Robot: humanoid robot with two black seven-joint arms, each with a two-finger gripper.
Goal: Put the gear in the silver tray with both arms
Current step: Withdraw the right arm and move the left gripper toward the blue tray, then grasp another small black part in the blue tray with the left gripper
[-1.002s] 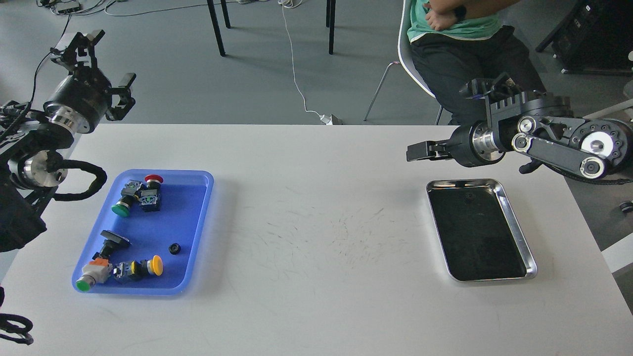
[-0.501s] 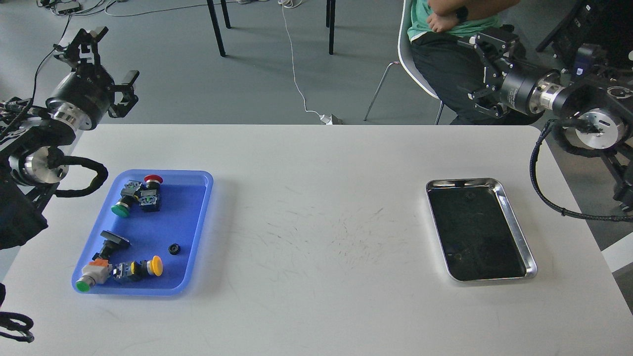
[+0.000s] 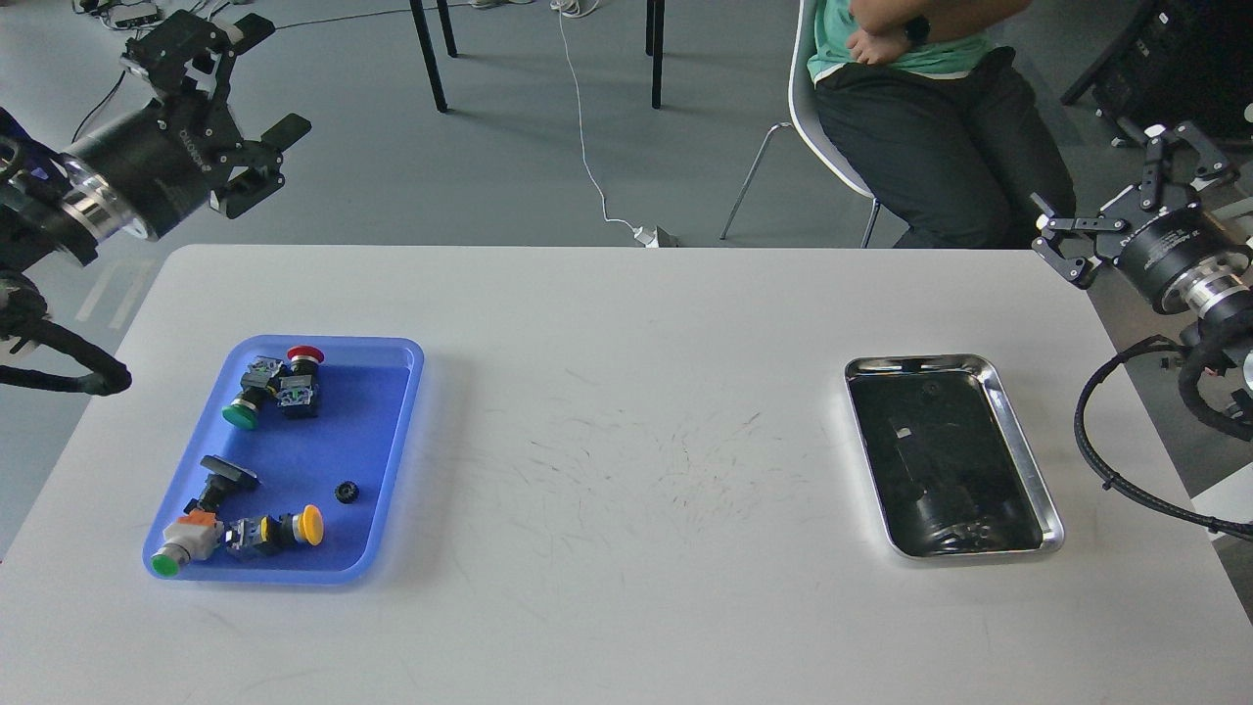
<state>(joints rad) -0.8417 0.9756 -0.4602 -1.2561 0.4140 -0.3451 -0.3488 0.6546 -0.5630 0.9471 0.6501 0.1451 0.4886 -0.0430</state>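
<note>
A small black gear (image 3: 346, 493) lies on the floor of the blue plastic tray (image 3: 392, 431) at the table's left. The silver tray (image 3: 1018, 431) sits at the right, its dark bottom holding only reflections. My left gripper (image 3: 250, 73) hangs open high above the table's far left corner, well back from the gear, with nothing between its fingers. My right gripper (image 3: 1126, 186) is open too, raised past the table's far right corner, up and right of the silver tray.
Several push-button switches with red, green and yellow caps (image 3: 274, 382) share the blue tray with the gear. A seated person (image 3: 930, 88) and a chair are behind the table's far edge. Black cables loop beside the right table edge (image 3: 1116, 460).
The right arm has swung away to the right and its gripper now points roughly level beyond the table's corner. The left gripper has risen and shifted right. Gear and trays have not moved.
</note>
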